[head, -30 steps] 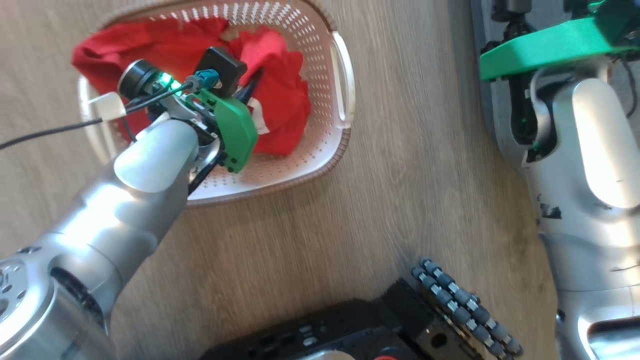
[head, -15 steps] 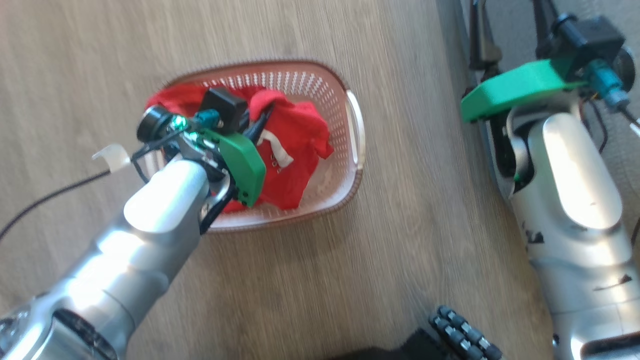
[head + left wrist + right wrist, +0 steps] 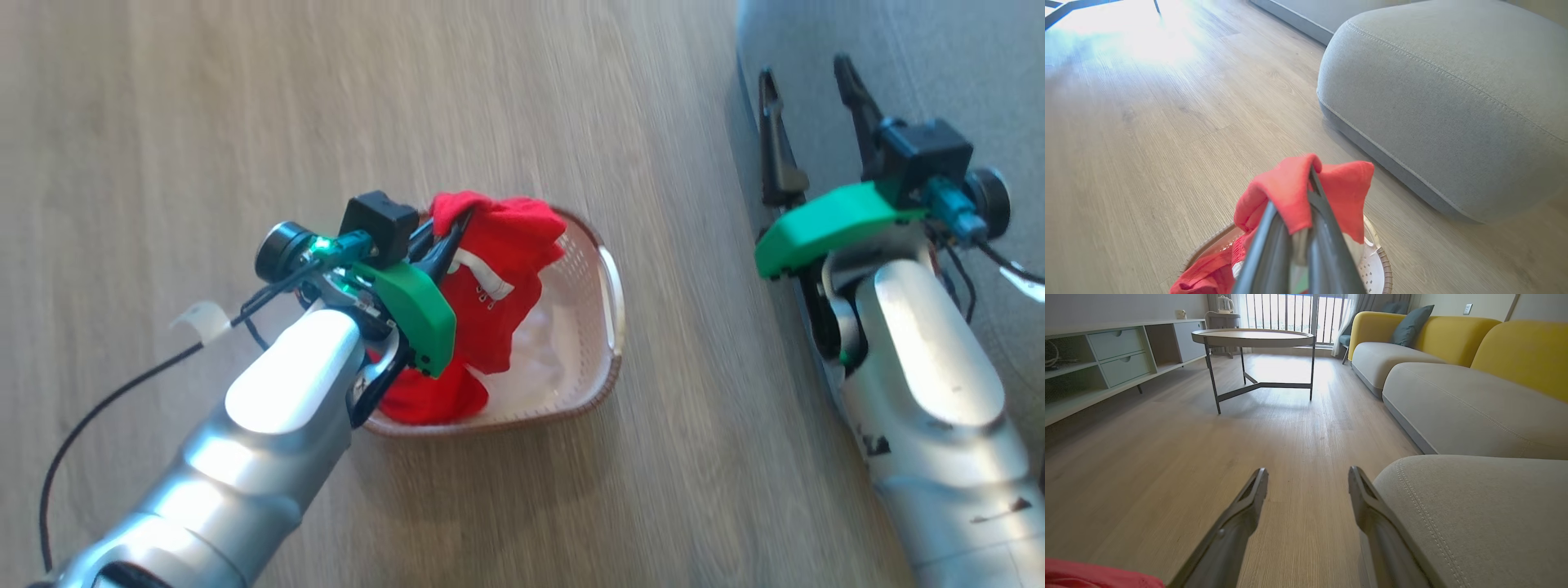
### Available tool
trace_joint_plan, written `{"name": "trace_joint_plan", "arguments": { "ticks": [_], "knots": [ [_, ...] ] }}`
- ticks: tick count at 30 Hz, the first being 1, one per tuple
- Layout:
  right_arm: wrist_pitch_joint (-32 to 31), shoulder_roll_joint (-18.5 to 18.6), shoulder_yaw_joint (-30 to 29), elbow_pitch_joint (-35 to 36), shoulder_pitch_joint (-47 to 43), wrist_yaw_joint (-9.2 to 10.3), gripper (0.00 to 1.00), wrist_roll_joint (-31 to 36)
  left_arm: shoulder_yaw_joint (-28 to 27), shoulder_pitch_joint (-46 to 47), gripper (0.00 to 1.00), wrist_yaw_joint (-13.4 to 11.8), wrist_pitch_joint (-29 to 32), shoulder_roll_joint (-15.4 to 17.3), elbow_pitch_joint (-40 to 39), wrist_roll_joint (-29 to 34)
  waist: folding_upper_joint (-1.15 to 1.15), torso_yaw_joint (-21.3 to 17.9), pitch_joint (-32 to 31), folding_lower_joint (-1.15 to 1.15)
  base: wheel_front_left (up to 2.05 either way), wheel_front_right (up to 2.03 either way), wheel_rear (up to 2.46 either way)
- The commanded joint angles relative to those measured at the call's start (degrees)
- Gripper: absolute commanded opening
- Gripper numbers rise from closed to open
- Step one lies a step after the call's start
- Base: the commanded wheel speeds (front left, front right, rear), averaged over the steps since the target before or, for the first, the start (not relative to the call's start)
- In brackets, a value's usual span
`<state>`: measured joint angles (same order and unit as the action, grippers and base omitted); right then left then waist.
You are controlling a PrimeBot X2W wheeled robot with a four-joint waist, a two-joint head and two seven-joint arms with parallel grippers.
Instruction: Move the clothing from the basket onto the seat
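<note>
Buried under draped bright red fabric clothing [image 3: 1349,192]: fingertips of left gripper [image 3: 1309,192]. Cut off below: cream perforated plastic basket [image 3: 1376,272].

Red white-striped clothing [image 3: 498,245], cream brown-rimmed basket [image 3: 588,249], grey pale-stitched seat [image 3: 1453,102].

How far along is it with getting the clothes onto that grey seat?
Done: nothing; the seat is bare where visible. In hand: the left end effector is shut on a red garment over the basket. Left: carrying it across, then the red fabric and seemingly white cloth in the basket.
</note>
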<state>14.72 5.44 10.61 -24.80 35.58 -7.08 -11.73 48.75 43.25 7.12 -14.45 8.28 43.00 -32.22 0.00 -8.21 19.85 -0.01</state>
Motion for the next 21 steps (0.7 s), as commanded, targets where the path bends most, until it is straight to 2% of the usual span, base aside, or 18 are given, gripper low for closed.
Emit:
{"name": "trace_joint_plan", "arguments": {
  "ticks": [1, 7, 21],
  "knots": [
    [0.3, 0.1, 1.0, 1.4, -0.7, -0.41, 1.0, -0.3, -2.6, 1.0, 0.0, 0.4, -0.5, 0.5, -2.1, 0.5, 0.0, 1.8, -3.0, 0.01, 0.0, 0.0, 0.0],
    [0.3, 0.9, 1.0, 0.7, -3.5, -0.41, 1.0, -1.2, -5.7, -0.2, 0.0, 0.4, -0.5, 0.2, -5.4, 1.5, 0.0, 3.5, -7.6, 0.01, 0.0, 0.0, 0.0],
    [0.3, 1.4, 1.1, 0.3, -9.3, -0.41, 1.0, -2.3, -8.3, -1.1, 0.0, 0.4, -0.5, 0.1, -10.9, 1.8, 0.0, 4.9, -14.5, 0.01, 0.0, 0.0, 0.0]
  ]
}}
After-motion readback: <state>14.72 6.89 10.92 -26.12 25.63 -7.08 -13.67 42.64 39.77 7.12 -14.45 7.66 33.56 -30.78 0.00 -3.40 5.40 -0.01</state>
